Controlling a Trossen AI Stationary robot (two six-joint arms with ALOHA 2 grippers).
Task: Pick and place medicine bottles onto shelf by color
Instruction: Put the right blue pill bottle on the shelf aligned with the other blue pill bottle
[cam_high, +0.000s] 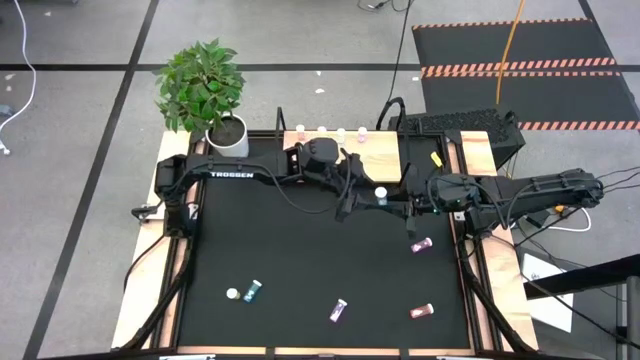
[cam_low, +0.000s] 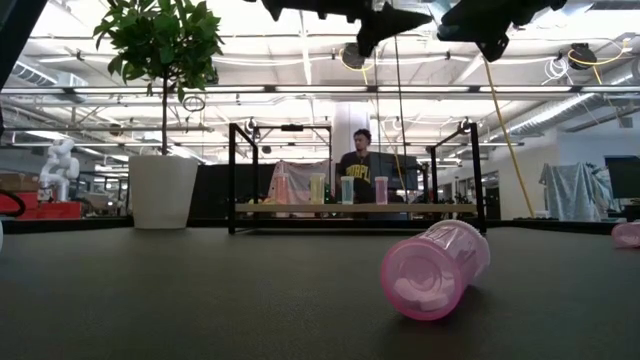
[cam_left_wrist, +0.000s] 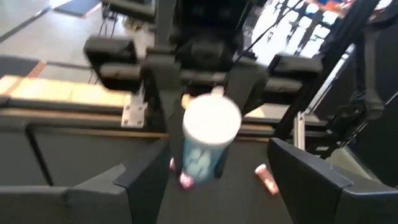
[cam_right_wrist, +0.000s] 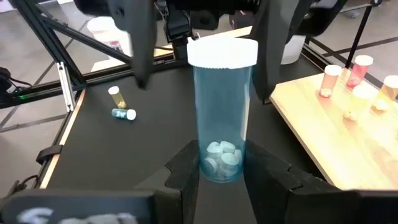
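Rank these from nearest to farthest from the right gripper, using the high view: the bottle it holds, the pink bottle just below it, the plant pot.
1. Teal bottle, in the right gripper.
2. Pink bottle, right side of the mat.
3. Plant pot, far left corner.

clear glossy teal plastic bottle (cam_right_wrist: 222, 124) with smooth white cap, matt black bench (cam_high: 300, 250), pale bare-wood shelf (cam_right_wrist: 336, 134) with black metal posts, translucent pink plastic bottle (cam_low: 435, 268)

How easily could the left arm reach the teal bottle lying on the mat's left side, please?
Probably easily: the left gripper is open and holds nothing, and only bare mat shows between it and the lying teal bottle.
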